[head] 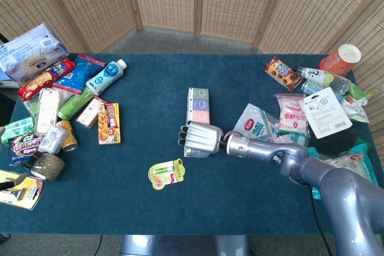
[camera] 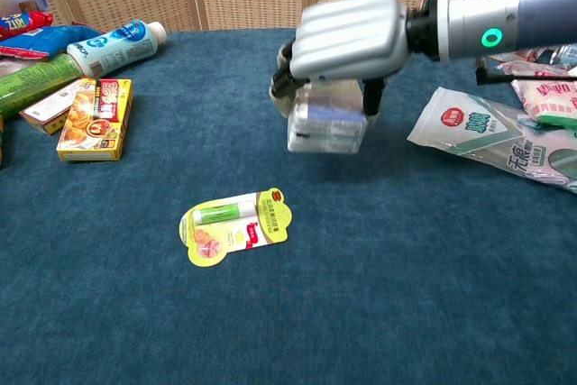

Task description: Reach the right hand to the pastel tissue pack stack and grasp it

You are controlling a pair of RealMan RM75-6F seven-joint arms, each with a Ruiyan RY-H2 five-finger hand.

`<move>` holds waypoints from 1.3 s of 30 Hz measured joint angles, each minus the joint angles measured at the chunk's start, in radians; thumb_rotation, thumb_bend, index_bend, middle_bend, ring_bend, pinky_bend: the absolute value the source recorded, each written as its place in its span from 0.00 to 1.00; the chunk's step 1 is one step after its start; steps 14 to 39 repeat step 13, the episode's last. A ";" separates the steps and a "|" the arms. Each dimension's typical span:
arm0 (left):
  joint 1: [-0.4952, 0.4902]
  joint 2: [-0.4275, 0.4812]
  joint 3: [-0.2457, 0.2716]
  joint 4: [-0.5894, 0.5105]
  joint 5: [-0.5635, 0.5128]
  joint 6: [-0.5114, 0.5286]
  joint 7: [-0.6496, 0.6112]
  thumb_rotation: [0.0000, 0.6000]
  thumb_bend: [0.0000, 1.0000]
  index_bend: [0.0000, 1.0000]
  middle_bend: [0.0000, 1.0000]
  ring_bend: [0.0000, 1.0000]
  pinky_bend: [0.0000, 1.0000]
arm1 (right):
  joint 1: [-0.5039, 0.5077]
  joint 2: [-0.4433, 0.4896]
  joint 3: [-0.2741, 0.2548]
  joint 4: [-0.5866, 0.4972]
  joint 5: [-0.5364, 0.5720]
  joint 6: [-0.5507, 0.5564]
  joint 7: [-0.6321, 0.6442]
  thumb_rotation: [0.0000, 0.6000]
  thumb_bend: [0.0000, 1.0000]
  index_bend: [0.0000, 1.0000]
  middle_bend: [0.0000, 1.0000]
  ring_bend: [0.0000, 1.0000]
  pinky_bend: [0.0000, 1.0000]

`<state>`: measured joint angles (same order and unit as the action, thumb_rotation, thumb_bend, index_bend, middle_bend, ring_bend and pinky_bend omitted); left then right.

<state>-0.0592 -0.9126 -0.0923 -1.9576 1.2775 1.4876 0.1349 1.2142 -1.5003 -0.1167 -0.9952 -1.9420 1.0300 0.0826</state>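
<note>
My right hand [head: 200,139] [camera: 347,38] grips the near end of the pastel tissue pack stack [head: 198,105] [camera: 326,122], fingers wrapped over its top and thumb on its right side. In the chest view the stack hangs clear above the blue table cloth [camera: 388,250], roughly level. Pastel green, blue and pink panels show on the stack's far part in the head view. My left hand's fingertips show at the left edge of the head view.
A lip balm card [head: 165,174] [camera: 234,225] lies just in front of the stack. Snack bags [head: 258,125] [camera: 505,137] crowd the right side, boxes, a milk bottle [head: 106,76] and cans the left. A wicker screen stands behind the table.
</note>
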 measured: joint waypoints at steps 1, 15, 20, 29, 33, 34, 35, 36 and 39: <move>0.000 0.000 0.000 0.000 0.001 0.000 -0.001 1.00 0.00 0.00 0.00 0.00 0.00 | 0.002 0.022 0.010 -0.031 0.008 -0.002 -0.023 1.00 0.11 0.60 0.69 0.33 0.60; 0.009 0.013 0.005 -0.013 0.028 0.012 -0.022 1.00 0.00 0.00 0.00 0.00 0.00 | 0.020 0.206 0.125 -0.300 0.091 -0.044 -0.197 1.00 0.11 0.60 0.69 0.33 0.60; 0.009 0.013 0.005 -0.013 0.028 0.012 -0.022 1.00 0.00 0.00 0.00 0.00 0.00 | 0.020 0.206 0.125 -0.300 0.091 -0.044 -0.197 1.00 0.11 0.60 0.69 0.33 0.60; 0.009 0.013 0.005 -0.013 0.028 0.012 -0.022 1.00 0.00 0.00 0.00 0.00 0.00 | 0.020 0.206 0.125 -0.300 0.091 -0.044 -0.197 1.00 0.11 0.60 0.69 0.33 0.60; 0.009 0.013 0.005 -0.013 0.028 0.012 -0.022 1.00 0.00 0.00 0.00 0.00 0.00 | 0.020 0.206 0.125 -0.300 0.091 -0.044 -0.197 1.00 0.11 0.60 0.69 0.33 0.60; 0.009 0.013 0.005 -0.013 0.028 0.012 -0.022 1.00 0.00 0.00 0.00 0.00 0.00 | 0.020 0.206 0.125 -0.300 0.091 -0.044 -0.197 1.00 0.11 0.60 0.69 0.33 0.60; 0.009 0.013 0.005 -0.013 0.028 0.012 -0.022 1.00 0.00 0.00 0.00 0.00 0.00 | 0.020 0.206 0.125 -0.300 0.091 -0.044 -0.197 1.00 0.11 0.60 0.69 0.33 0.60; 0.009 0.013 0.005 -0.013 0.028 0.012 -0.022 1.00 0.00 0.00 0.00 0.00 0.00 | 0.020 0.206 0.125 -0.300 0.091 -0.044 -0.197 1.00 0.11 0.60 0.69 0.33 0.60; 0.009 0.013 0.005 -0.013 0.028 0.012 -0.022 1.00 0.00 0.00 0.00 0.00 0.00 | 0.020 0.206 0.125 -0.300 0.091 -0.044 -0.197 1.00 0.11 0.60 0.69 0.33 0.60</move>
